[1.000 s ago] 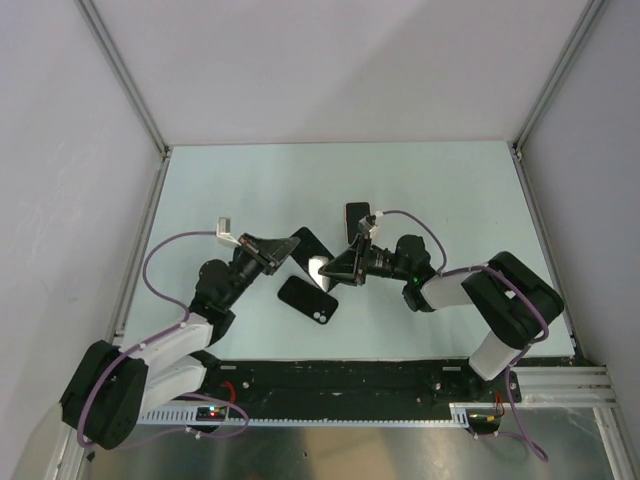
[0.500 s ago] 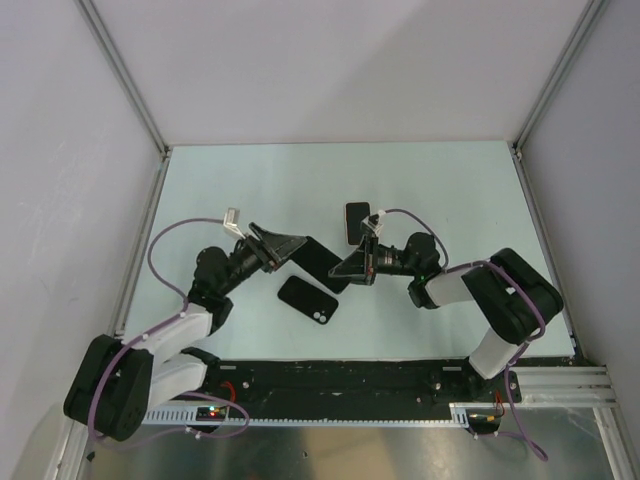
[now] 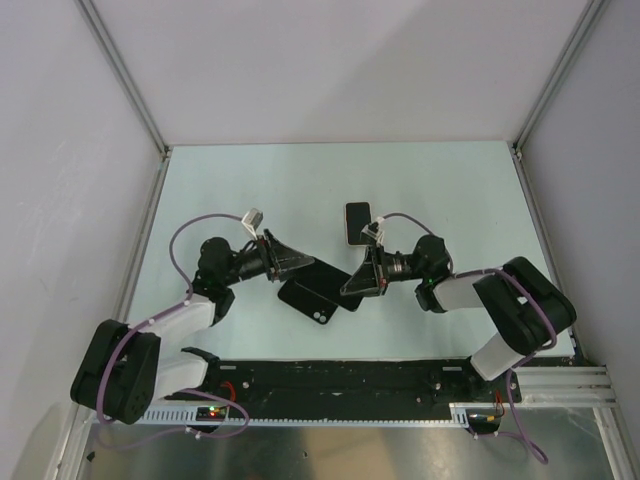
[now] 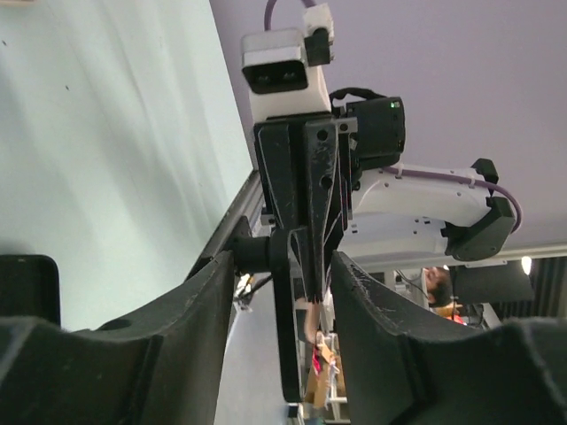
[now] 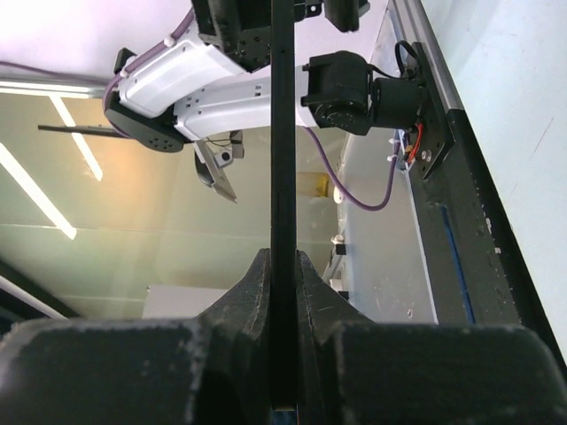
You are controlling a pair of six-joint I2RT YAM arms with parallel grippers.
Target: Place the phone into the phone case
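The phone (image 3: 330,279) is a thin black slab held flat well above the table between the two arms. My right gripper (image 3: 358,283) is shut on its right end; the right wrist view shows the phone (image 5: 283,133) edge-on, pinched between both pads of that gripper (image 5: 283,262). My left gripper (image 3: 299,266) stands at the phone's left end. In the left wrist view its jaws (image 4: 283,266) are apart around the phone's edge (image 4: 290,341), with a gap on each side. The black phone case (image 3: 303,301), with camera holes, lies flat below, partly under the phone.
A second small phone-like slab with a light rim (image 3: 357,222) lies behind the right gripper. Metal frame posts and grey walls close in the pale table (image 3: 450,200) at left, right and back. The black base rail (image 3: 350,375) runs along the near edge.
The left gripper let go of the phone, opened wide and now stands around its left edge. The right gripper closed on the phone and carried it down-right, over the case.
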